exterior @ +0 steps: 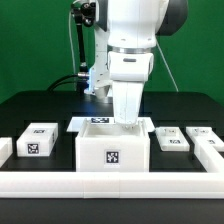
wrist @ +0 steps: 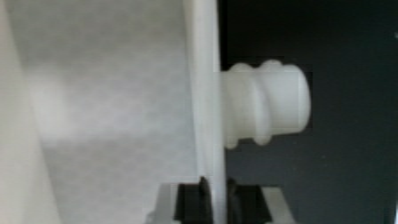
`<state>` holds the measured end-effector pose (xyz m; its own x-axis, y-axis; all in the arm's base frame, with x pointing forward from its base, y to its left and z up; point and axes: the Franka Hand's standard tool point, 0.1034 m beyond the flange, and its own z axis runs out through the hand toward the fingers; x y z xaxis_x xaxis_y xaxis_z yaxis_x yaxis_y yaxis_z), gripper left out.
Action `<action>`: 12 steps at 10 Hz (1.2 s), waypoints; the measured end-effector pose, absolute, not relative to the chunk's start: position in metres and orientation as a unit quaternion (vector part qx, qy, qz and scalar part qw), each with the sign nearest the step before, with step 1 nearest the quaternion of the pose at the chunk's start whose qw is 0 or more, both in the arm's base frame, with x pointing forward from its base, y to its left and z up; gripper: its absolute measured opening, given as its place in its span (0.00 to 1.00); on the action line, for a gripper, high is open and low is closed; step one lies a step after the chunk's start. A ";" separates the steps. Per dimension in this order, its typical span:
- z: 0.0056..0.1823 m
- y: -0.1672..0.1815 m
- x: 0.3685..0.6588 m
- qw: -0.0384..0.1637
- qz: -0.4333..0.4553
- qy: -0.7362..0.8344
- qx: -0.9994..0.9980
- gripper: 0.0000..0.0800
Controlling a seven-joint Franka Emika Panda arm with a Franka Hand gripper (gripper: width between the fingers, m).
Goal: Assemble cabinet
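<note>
The cabinet [exterior: 112, 150], a white open-topped box with a tag on its front face, stands in the middle of the black table. My gripper [exterior: 127, 120] reaches down into its top at the back right, and the fingertips are hidden behind the box wall. In the wrist view my gripper [wrist: 217, 205] is shut on the edge of a thin white panel [wrist: 125, 110], with a dark pad on each side of it. A ribbed white knob [wrist: 267, 105] sticks out from one face of that panel. I cannot tell whether the panel is a cabinet wall or a separate part.
A tagged white block [exterior: 38, 141] and a smaller white piece [exterior: 5, 150] lie at the exterior view's left. Two tagged white parts [exterior: 172, 140] [exterior: 207, 138] lie at its right. A low white rail [exterior: 110, 186] runs along the front edge.
</note>
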<state>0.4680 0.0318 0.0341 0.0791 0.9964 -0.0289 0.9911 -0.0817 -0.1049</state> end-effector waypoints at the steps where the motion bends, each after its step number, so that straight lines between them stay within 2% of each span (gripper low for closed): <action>1: 0.034 0.032 0.468 0.029 0.046 -0.677 -0.734 0.04; 7: 0.034 0.032 0.469 0.028 0.046 -0.677 -0.734 0.04; 12: 0.046 0.036 0.509 0.015 0.026 -0.710 -0.704 0.04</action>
